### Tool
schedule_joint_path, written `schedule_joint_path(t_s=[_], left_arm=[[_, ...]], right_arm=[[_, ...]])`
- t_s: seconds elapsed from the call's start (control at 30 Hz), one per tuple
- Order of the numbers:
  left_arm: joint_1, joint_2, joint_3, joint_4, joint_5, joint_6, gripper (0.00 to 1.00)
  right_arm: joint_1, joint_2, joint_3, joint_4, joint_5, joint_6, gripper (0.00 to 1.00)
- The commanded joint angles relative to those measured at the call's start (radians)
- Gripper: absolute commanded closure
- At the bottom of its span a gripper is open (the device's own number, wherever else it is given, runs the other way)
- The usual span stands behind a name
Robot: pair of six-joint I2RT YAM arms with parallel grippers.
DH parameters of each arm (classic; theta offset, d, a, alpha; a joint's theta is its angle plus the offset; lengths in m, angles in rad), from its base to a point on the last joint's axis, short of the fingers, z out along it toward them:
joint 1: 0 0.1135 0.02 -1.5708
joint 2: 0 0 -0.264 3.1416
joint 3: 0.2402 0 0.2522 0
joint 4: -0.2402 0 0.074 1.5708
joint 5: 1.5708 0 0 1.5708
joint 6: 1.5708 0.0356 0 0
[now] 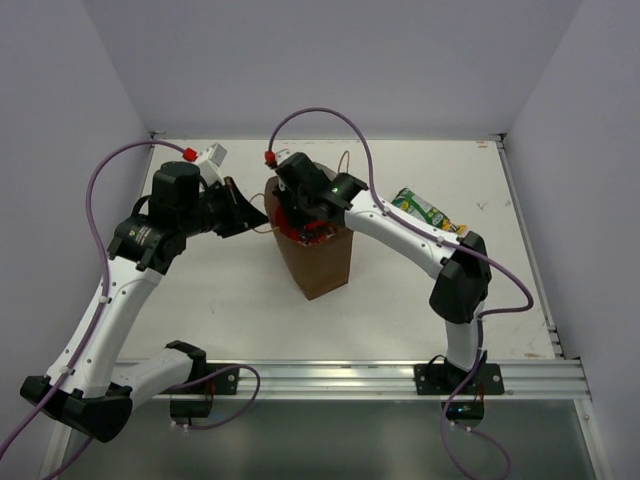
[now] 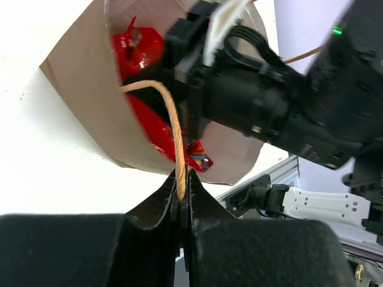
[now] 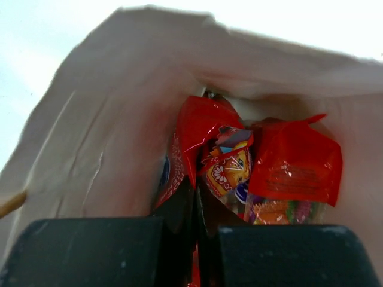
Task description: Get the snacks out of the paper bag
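Note:
The brown paper bag (image 1: 322,262) stands at mid table. My left gripper (image 1: 250,213) is beside its left rim, shut on the thin loop handle (image 2: 172,134), which runs down between the jaws of the left gripper (image 2: 182,179). My right gripper (image 1: 305,225) is down in the bag's mouth. In the right wrist view the right gripper (image 3: 196,192) is shut on the edge of a red crinkly packet (image 3: 200,125). A small yellow-printed packet (image 3: 230,167) and another red packet (image 3: 297,161) lie beside it. A long green-yellow packet (image 1: 428,213) lies on the table to the right.
The right arm's wrist (image 2: 269,101) fills the bag's opening in the left wrist view. White walls close the table at the back and sides. An aluminium rail (image 1: 340,378) runs along the near edge.

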Motion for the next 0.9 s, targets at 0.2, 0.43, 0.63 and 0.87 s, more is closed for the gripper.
schedule_joint_path(t_s=[0.2,0.43,0.63,0.87], left_arm=[[-0.003,-0.008,-0.008,0.031,0.009,0.011,0.99],[-0.003,-0.002,-0.014,0.048,0.012,0.009,0.99],[-0.003,-0.005,0.0,0.045,0.007,0.002,0.99],[-0.003,0.003,0.008,0.042,0.006,0.005,0.98]], right_arm=[[-0.004,-0.323,-0.024,-0.006,0.055,0.023,1.0],[-0.003,-0.387,0.073,-0.087,0.069,0.005,1.0],[-0.003,-0.376,0.147,-0.146,0.115,-0.008,1.0],[-0.003,-0.445,0.233,-0.135,0.129,-0.01,1.0]])
